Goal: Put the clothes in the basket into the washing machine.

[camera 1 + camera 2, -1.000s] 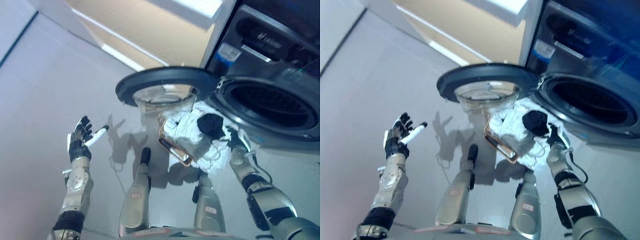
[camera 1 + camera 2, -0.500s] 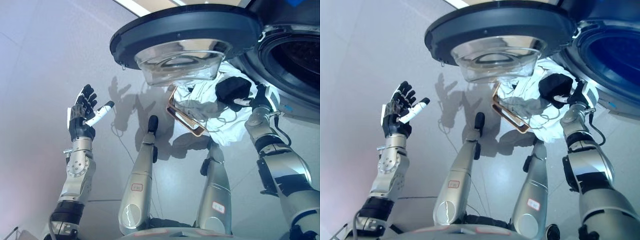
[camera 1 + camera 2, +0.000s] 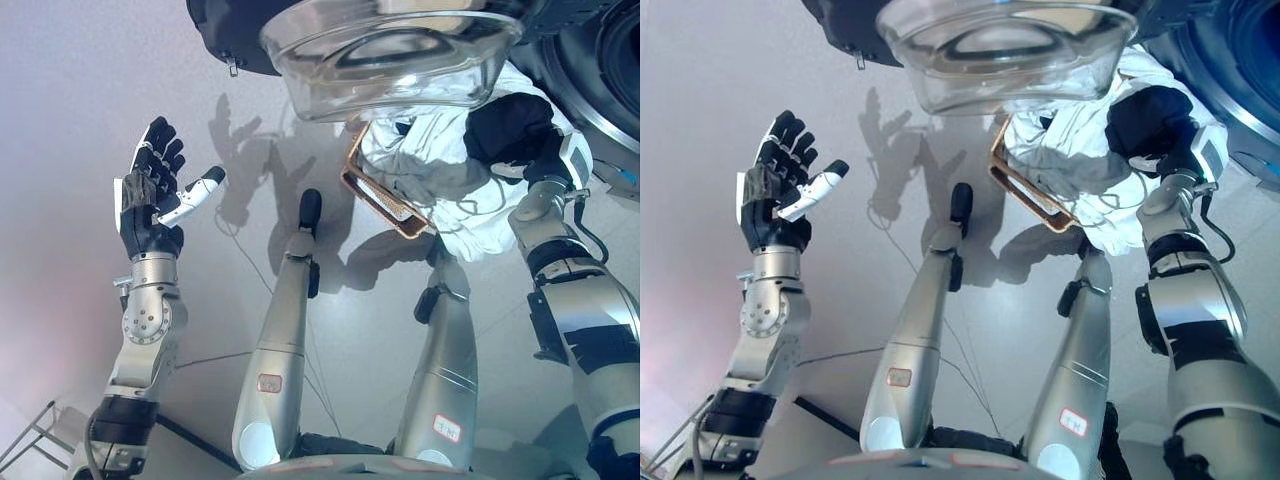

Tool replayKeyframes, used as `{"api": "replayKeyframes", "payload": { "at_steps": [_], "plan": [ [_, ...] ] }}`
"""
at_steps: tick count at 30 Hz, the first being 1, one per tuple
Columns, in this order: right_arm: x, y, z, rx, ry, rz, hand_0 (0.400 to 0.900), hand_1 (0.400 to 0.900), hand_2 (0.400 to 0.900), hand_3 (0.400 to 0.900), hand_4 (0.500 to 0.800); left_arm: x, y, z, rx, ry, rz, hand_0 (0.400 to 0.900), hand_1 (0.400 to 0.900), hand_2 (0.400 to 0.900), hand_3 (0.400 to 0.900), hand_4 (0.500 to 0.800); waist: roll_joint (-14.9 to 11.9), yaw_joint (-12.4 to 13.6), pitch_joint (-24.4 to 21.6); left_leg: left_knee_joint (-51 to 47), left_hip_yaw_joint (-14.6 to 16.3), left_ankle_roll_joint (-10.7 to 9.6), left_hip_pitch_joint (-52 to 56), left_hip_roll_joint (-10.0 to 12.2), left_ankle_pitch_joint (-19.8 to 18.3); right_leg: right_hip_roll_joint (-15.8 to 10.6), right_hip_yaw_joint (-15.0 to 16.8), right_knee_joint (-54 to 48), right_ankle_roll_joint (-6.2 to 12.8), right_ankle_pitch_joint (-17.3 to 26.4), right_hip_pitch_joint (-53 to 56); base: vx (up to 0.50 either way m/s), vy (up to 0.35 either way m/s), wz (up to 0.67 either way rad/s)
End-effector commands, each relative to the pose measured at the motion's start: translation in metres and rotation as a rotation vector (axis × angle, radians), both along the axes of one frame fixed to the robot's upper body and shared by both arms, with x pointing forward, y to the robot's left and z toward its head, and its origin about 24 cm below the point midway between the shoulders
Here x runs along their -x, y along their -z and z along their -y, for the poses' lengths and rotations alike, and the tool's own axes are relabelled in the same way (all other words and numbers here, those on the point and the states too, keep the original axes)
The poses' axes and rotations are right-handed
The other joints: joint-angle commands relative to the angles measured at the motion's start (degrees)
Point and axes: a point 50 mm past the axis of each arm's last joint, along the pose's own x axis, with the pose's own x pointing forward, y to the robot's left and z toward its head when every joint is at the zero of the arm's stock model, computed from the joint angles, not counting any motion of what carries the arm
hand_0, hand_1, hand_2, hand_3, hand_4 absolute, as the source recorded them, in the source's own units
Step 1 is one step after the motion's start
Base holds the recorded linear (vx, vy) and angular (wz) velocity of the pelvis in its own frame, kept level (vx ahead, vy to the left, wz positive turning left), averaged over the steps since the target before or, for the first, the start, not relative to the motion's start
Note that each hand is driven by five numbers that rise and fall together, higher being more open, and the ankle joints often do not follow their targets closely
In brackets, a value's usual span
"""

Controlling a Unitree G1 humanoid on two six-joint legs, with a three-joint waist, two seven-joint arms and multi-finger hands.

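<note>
Since a moment ago the whole view has tipped further down and closer, so the washing machine's open door [image 3: 390,50] now fills the top edge and the drum opening [image 3: 610,60] has slid almost out at the upper right; that is the camera's shift, while the things themselves lie much as they did. The clothes sit heaped in a basket [image 3: 385,195] with a brown-orange rim, on the floor under the door's clear glass bowl and just in front of the machine: white garments [image 3: 440,170] spill over the rim toward the right, and a black garment [image 3: 510,128] lies on top of them at the right side. The right hand [image 3: 548,168] is still at that black garment, its dark fingers buried in the cloth, so whether they are clamped on it cannot be told. The left hand [image 3: 152,200] remains raised well apart over the bare grey floor [image 3: 70,120] at the left, palm showing, fingers straight and spread, black-tipped white thumb out to the side, holding nothing.
</note>
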Motion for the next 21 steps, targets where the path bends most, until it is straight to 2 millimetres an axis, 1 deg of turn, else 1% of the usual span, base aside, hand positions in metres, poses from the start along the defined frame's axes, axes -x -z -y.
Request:
{"api": "replayKeyframes", "payload": {
  "at_steps": [1,2,3,4,9,12,18,19,20,21],
  "plan": [
    [0.011,-0.018,0.025,0.089,0.081,0.029,0.604,0.604,0.604,0.604,0.622,0.024,-0.035,-0.013,0.015,-0.065,0.225,0.9,0.9,0.9,0.9,0.8,2.6,0.4,-1.3,-2.9,1.4,5.5,-2.0,-4.8,-1.8,3.3,-1.0,12.5,-3.75,-8.5,-3.3,0.0,0.0,0.0],
    [0.011,-0.019,0.025,0.089,0.081,0.03,0.604,0.604,0.604,0.604,0.622,0.024,-0.035,-0.013,0.015,-0.065,0.227,0.9,0.9,0.9,0.9,0.8,2.6,0.4,-1.3,-2.8,1.4,5.6,-2.2,-4.8,-1.9,3.3,-1.0,12.7,-3.75,-8.5,-3.5,-0.02,0.013,-0.03],
    [0.009,-0.02,0.022,0.088,0.067,0.041,0.406,0.406,0.406,0.406,0.504,0.025,-0.036,-0.013,0.021,-0.062,0.234,0.9,0.9,0.9,0.9,0.8,2.7,0.4,-1.3,-2.2,1.5,5.6,-3.4,-4.7,-1.8,3.3,-0.9,13.2,-3.87,-8.6,-4.9,0.0,0.0,0.0],
    [0.009,-0.02,0.022,0.088,0.066,0.042,0.4,0.4,0.4,0.4,0.5,0.025,-0.036,-0.014,0.021,-0.062,0.235,0.9,0.9,0.9,0.9,0.8,2.6,0.4,-1.3,-2.2,1.5,5.6,-3.5,-4.7,-1.9,3.3,-0.9,13.3,-3.88,-8.7,-5.1,-0.02,0.016,-0.04],
    [0.003,-0.03,0.012,0.093,0.037,0.091,0.4,0.4,0.4,0.4,0.5,0.026,-0.039,-0.014,0.019,-0.067,0.246,0.9,0.9,0.9,0.9,0.8,2.6,0.1,-1.3,-2.2,1.8,5.6,-5.1,-4.7,-1.6,3.4,-0.6,13.4,-4.06,-8.5,-7.2,-0.02,0.014,-0.06],
    [0.001,-0.032,0.008,0.085,0.026,0.113,0.4,0.4,0.4,0.4,0.5,0.026,-0.04,-0.016,0.024,-0.074,0.253,0.9,0.9,0.9,0.9,0.8,2.6,0.0,-1.3,-2.7,2.1,5.5,-5.5,-4.7,-1.3,3.5,-0.3,12.9,-4.06,-8.3,-7.6,-0.03,0.016,-0.05],
    [-0.002,-0.032,0.0,0.022,-0.014,0.171,0.4,0.4,0.4,0.4,0.5,0.024,-0.038,-0.02,0.025,-0.087,0.243,0.9,0.9,0.9,0.9,0.8,2.4,-0.6,-1.3,-2.9,2.4,5.4,-4.6,-4.7,-1.0,3.9,-0.3,12.7,-4.46,-8.2,-7.0,-0.02,0.005,-0.03],
    [-0.003,-0.033,-0.003,-0.012,-0.025,0.202,0.4,0.4,0.4,0.4,0.5,0.023,-0.037,-0.022,0.028,-0.092,0.24,0.9,0.9,0.9,0.9,0.8,2.3,-0.8,-1.3,-3.3,2.5,5.4,-4.1,-4.6,-0.8,4.0,-0.3,12.4,-4.47,-8.1,-6.6,-0.02,-0.015,-0.05],
    [-0.005,-0.033,-0.01,-0.082,-0.054,0.268,0.4,0.4,0.4,0.4,0.5,0.021,-0.035,-0.023,0.046,-0.103,0.232,0.9,0.9,0.9,0.9,0.8,2.0,-1.3,-1.3,-4.4,2.7,5.3,-2.8,-4.3,-0.5,4.2,-0.3,11.3,-4.44,-7.9,-5.5,-0.03,-0.027,-0.07],
    [-0.006,-0.032,-0.015,-0.187,-0.08,0.341,0.4,0.4,0.4,0.4,0.5,0.018,-0.031,-0.025,0.059,-0.113,0.215,0.9,0.9,0.9,0.9,0.8,1.9,-1.6,-1.3,-5.2,2.9,5.2,-1.5,-4.1,-0.2,4.3,-0.3,10.4,-4.46,-7.7,-4.3,-0.02,-0.025,-0.06]
  ]
}}
